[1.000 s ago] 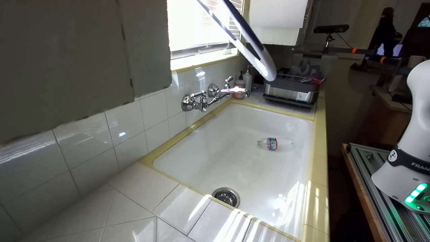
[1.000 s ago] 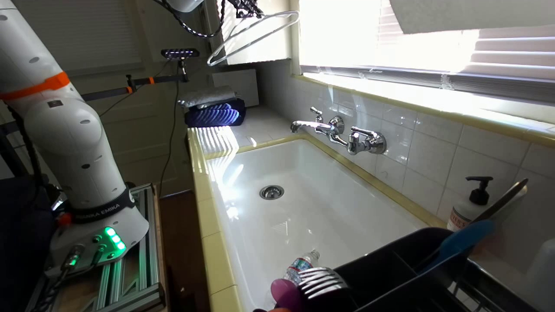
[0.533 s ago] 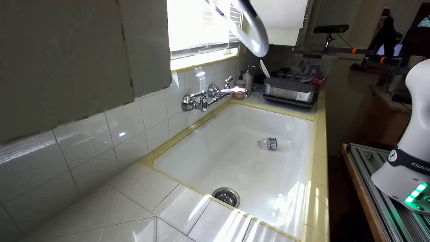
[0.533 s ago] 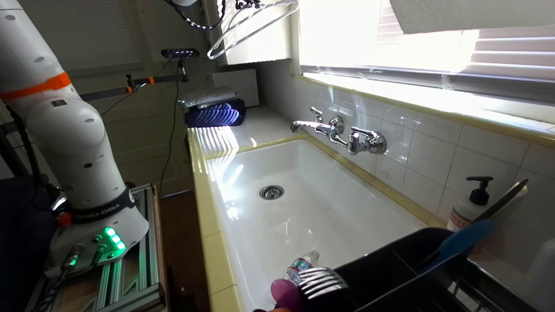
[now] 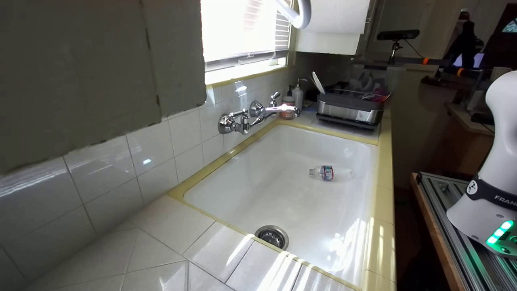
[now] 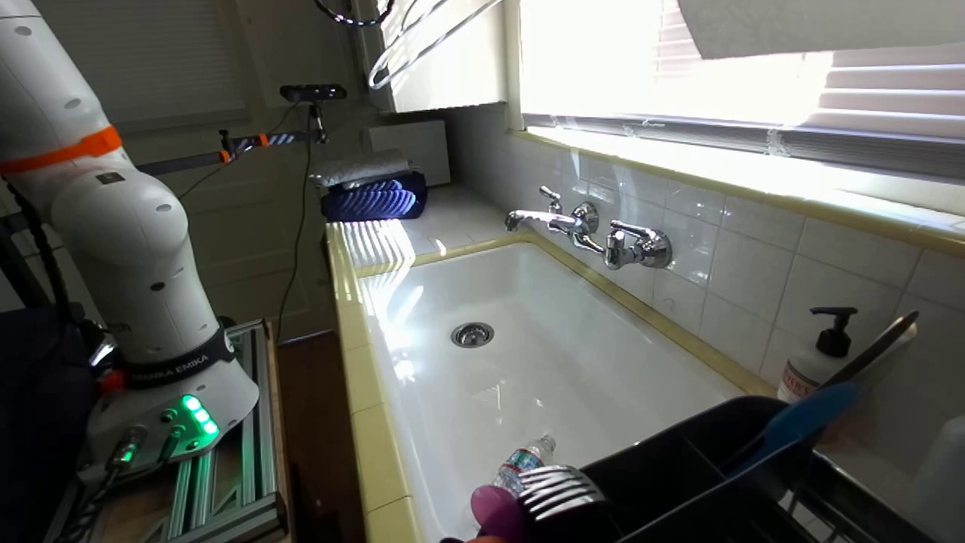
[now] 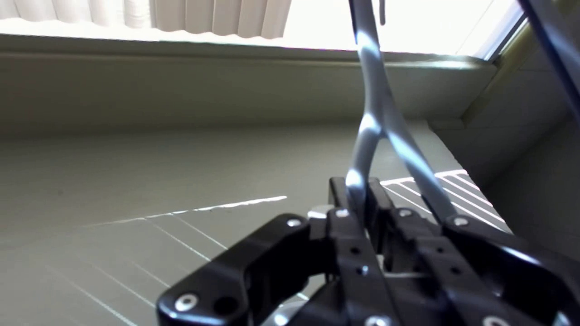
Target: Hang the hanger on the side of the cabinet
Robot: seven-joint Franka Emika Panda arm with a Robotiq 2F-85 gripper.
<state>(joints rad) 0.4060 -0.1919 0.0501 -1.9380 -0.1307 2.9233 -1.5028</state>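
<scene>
Between the fingers (image 7: pixel 337 191) of the hand (image 7: pixel 357 194), one rod of the hanger (image 7: pixel 374 90) is gripped, the tips drawn in close on either side of it. Ahead of the hand, the wrist view shows that rod joining a second one, which slants back along the right of the hand. Farther beyond the hand, a flat grey-green panel (image 7: pixel 181 172) catches streaks of sunlight; what it belongs to cannot be told. In both exterior views the hanger reaches in from the top edge, well above the sink (image 5: pixel 278 194). It overlaps a cabinet (image 6: pixel 460 79) in an exterior view, and whether the two touch cannot be told. Also in an exterior view, one curved end of it shows partly against the window (image 5: pixel 242 32).

Below the hand lies the sink, with a clear bottle (image 5: pixel 328 173) on its side in it, well apart from the drain (image 5: pixel 273 237). Also lower than the hand, the tap (image 5: pixel 278 109) juts from the tiled wall (image 5: pixel 185 133). Down at one end of the sink, a folded bundle (image 6: pixel 373 197) rests on the surface (image 6: pixel 464 215). At the opposite end, again lower than the hand, a rack (image 5: pixel 349 108) stands near two pump bottles (image 5: pixel 288 107). The arm (image 6: pixel 132 253) that carries the hand rises beside the sink.
</scene>
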